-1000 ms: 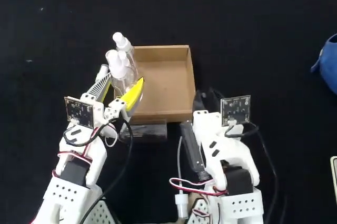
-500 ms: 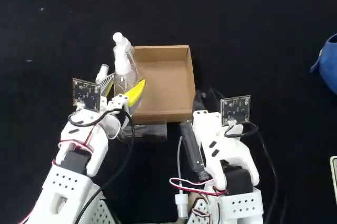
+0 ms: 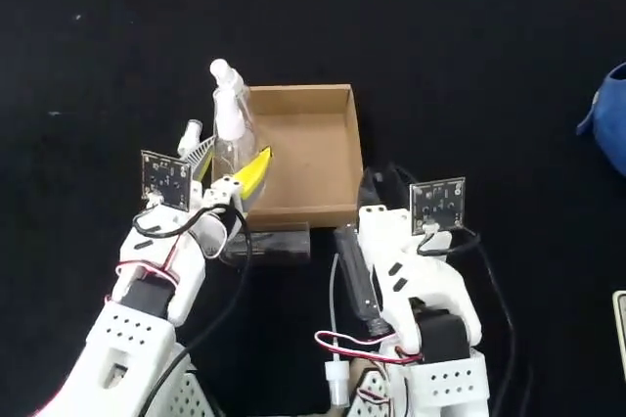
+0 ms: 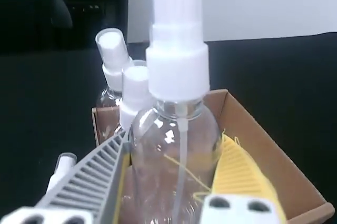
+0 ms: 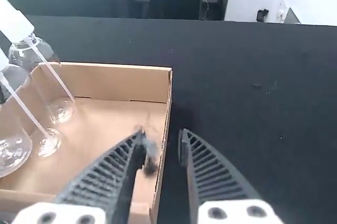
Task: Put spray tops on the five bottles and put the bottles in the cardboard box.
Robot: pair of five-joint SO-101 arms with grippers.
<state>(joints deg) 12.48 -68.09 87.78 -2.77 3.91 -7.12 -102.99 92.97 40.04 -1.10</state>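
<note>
My left gripper (image 4: 175, 150) is shut on a clear bottle (image 4: 169, 121) with a white spray top, held upright between the grey and yellow fingers over the left side of the cardboard box (image 3: 308, 153). Two more topped bottles (image 4: 118, 84) stand behind it in the box; from overhead they cluster at the box's left wall (image 3: 227, 94). My right gripper (image 5: 160, 135) hangs open and holds nothing, just over the box's near right corner (image 5: 163, 145). A loose spray top (image 3: 191, 131) lies left of the box.
Another spray top (image 3: 335, 383) with its tube lies by the right arm's base. What looks like a clear bottle (image 3: 269, 243) lies on the black table in front of the box. A blue object (image 3: 611, 128) sits at the far right edge.
My left gripper has barely moved, only turning a little, keeping the bottle next to those at the box's left wall. The right arm has not moved.
</note>
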